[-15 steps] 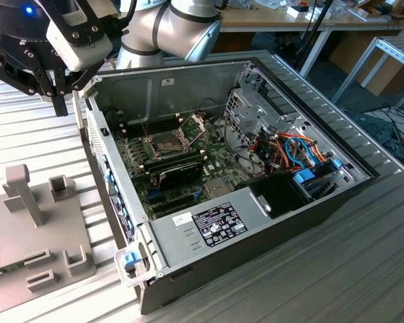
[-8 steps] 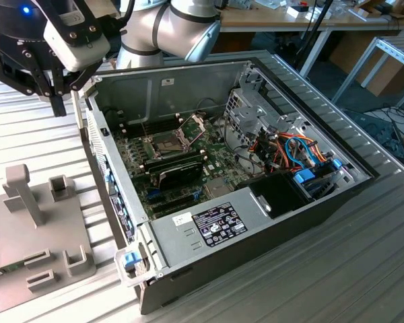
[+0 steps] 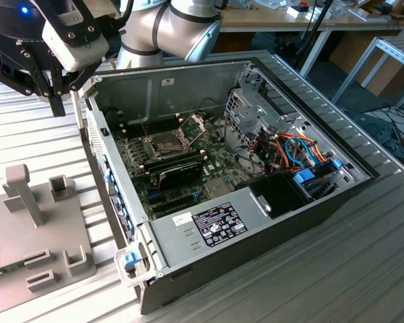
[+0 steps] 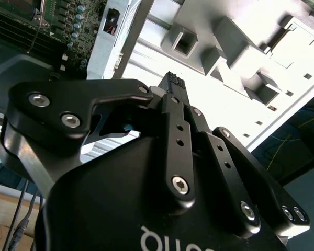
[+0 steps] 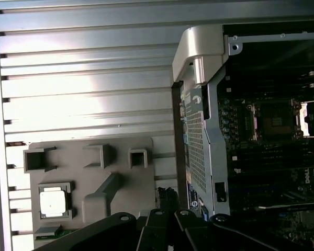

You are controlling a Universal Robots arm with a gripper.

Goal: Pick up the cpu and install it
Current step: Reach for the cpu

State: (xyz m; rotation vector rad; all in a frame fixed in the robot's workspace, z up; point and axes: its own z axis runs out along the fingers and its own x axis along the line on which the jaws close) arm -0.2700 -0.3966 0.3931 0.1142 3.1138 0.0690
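One slatted aluminium table [image 3: 363, 269] carries the open computer case [image 3: 168, 91]; beside the case a grey fixture [image 5: 94, 167] cradles the cpu [image 5: 54, 202] (silver top up); the gripper [image 4: 172, 82] hangs outside the case wall, pressed together, empty; workbenches [image 3: 269, 27] beyond.

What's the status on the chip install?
Gripper shut, empty, hovering beside the case. Chip sits in grey tray, untouched. Socket open, nothing in the way.
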